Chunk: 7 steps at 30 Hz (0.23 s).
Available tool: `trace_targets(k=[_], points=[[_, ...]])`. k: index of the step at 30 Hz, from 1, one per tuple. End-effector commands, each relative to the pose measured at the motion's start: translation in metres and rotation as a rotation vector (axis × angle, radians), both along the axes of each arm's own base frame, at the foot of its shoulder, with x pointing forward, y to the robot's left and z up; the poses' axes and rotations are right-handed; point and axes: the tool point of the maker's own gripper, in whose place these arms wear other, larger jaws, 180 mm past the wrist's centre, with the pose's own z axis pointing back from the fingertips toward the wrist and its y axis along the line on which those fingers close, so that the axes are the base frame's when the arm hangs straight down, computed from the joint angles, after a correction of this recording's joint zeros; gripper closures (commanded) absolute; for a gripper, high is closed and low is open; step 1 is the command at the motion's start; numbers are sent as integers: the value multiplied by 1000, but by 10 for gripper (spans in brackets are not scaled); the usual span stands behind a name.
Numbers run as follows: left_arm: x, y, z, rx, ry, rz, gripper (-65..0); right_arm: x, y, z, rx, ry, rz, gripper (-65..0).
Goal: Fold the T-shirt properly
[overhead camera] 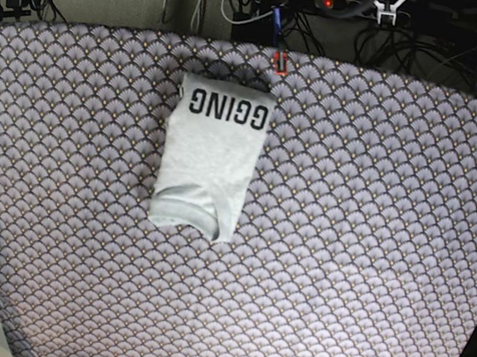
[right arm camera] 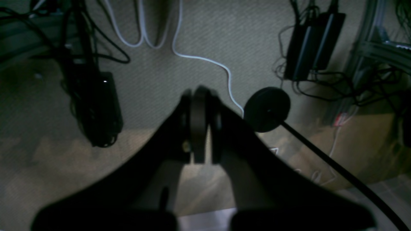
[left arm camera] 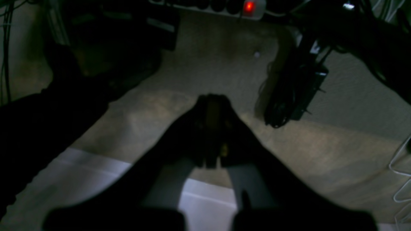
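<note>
The light grey T-shirt (overhead camera: 208, 161) lies folded into a narrow upright rectangle on the patterned tablecloth (overhead camera: 370, 250), left of centre and toward the far edge. Black letters "GGING" run upside down across its far end. Neither arm reaches over the table in the base view. In the left wrist view my left gripper (left arm camera: 212, 98) is shut with nothing in it, hanging over carpeted floor. My right gripper (right arm camera: 200, 91) is also shut and empty above the floor in the right wrist view. The T-shirt shows in neither wrist view.
A red clip (overhead camera: 280, 63) sits at the table's far edge near the shirt. On the floor lie a power strip with a red light (left arm camera: 249, 6), black power bricks (right arm camera: 308, 41) with tangled cables, a white cable (right arm camera: 205, 59) and a round black stand base (right arm camera: 267, 109).
</note>
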Motion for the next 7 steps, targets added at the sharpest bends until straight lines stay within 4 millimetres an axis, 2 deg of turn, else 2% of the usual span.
trace_targets(k=[1, 7], points=[[0, 3, 0, 8, 1, 0, -5, -1, -10, 3, -23, -10, -2, 0], [0, 3, 0, 9, -1, 3, -5, 6, -11, 5, -23, -47, 8, 0]])
